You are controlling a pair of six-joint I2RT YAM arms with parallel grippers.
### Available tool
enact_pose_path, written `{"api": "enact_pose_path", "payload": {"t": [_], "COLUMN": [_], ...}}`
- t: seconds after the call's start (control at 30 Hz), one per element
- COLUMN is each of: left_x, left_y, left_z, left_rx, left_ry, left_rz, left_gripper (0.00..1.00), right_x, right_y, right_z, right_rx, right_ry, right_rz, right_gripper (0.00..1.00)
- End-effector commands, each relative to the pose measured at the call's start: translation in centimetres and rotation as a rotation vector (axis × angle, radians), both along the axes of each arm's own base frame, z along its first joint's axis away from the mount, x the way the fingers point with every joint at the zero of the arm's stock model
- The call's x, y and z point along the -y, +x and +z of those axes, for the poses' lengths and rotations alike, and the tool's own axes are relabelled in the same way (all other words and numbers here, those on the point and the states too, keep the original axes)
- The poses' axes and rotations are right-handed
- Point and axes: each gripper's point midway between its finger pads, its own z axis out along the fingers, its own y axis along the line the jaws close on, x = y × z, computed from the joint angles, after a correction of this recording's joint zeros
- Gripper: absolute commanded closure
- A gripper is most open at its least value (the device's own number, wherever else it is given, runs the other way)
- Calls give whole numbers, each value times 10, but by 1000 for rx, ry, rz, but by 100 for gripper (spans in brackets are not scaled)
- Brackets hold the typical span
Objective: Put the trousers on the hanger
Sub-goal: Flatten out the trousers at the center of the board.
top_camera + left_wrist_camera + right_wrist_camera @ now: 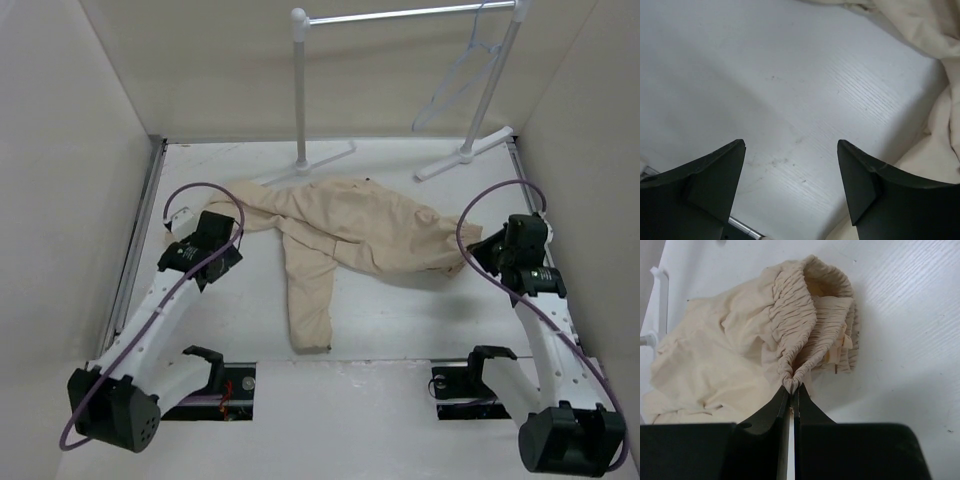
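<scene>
White table (400, 330), pale walls (60, 150) around. Holds the left gripper (791, 145) spread wide over bare board, nothing in its gap, trousers (350, 235) just to its right and ahead. Pinches the gathered waistband (812, 325) in the right gripper (791, 390), jaws pressed together on the fold, cloth heaped ahead and to its left. Trousers crumpled flat between both grippers, one leg trailing back toward the near edge. Far beyond, hanger (462, 75) hooked on the rack (300, 90) rail, well apart from the cloth.
</scene>
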Motion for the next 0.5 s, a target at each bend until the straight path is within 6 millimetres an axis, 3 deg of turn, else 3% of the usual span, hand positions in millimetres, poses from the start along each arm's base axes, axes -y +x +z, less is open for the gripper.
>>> {"api": "enact_pose_path", "payload": {"t": [0.0,0.13,0.23,0.47], "left_x": [9,-2,-23,-62], "left_y": [56,116,147,179], "left_z": [0,-12,-19,-39], "left_rx": [175,273,315,322], "left_ry": [-196,-315,-326,-335], "left_rz": [67,151,210,309], "left_gripper": [27,30,34,41], "right_x": [-14,-21,-26,-38], "right_y": [17,15,11,3], "right_z": [35,38,37,31], "right_rx": [100,99,101,93], "right_ry": [-6,-37,-45,-36], "right_rz": [63,91,115,159], "right_gripper": [98,97,97,97]}}
